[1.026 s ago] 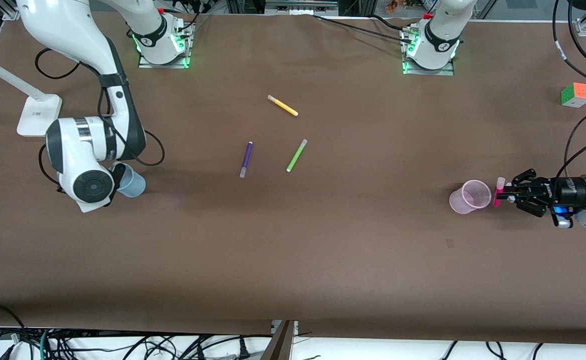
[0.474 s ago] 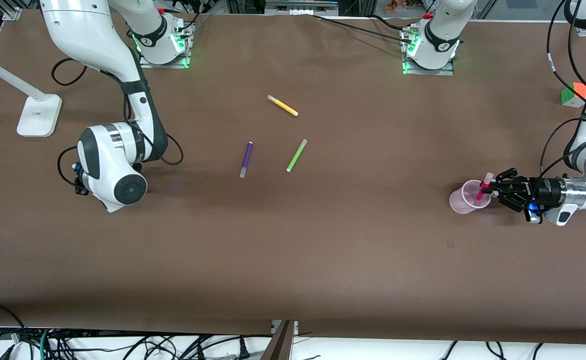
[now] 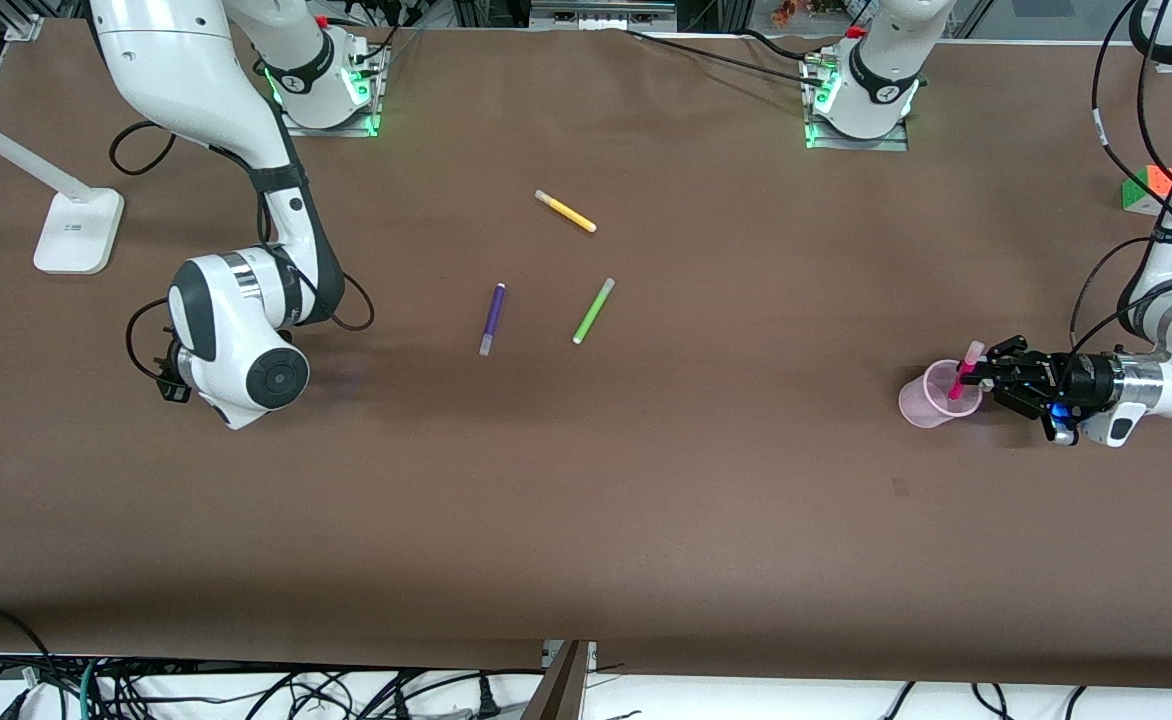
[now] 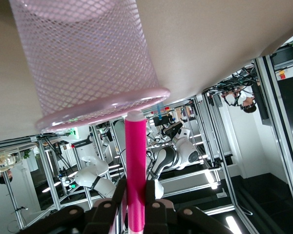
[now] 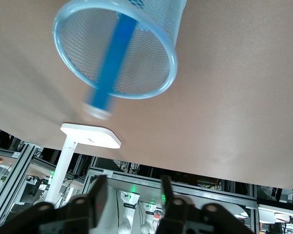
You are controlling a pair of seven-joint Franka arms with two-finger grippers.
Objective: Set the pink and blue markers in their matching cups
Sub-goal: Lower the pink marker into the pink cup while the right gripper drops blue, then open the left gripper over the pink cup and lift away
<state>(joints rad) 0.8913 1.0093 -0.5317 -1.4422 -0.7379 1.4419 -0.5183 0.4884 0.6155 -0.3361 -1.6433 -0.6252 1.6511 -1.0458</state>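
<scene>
Left wrist view: left gripper (image 4: 136, 195) clenching the pink marker (image 4: 135, 165), fingers (image 4: 153, 192) pressing both sides of the barrel, marker tip sitting at the rim of the pink cup (image 4: 83, 63). Front view is showing the same left gripper (image 3: 986, 377) holding the pink marker (image 3: 964, 372) tilted, lower end going into the pink cup (image 3: 931, 397), pale end sticking up above the rim; cup is standing on the table (image 3: 646, 500) at the left arm's end. Right wrist view: right gripper (image 5: 132, 192) is released, fingers (image 5: 98, 195) spread with nothing between them, hanging over the blue cup (image 5: 122, 48), and the blue marker (image 5: 110, 68) is leaning inside that cup with its pale end poking past the rim. In front view the right gripper itself is hiding under the right arm's wrist, blue cup not visible there. Taking the pink cup as landmark: purple marker (image 3: 492, 318) and lime-green marker (image 3: 593, 311) are lying well apart from it toward the table's middle, yellow marker (image 3: 565, 211) farther from the camera than it, cube (image 3: 1146, 188) also farther from the camera, near the table edge. White lamp base (image 3: 76, 232) is sitting well apart from it at the right arm's end.
</scene>
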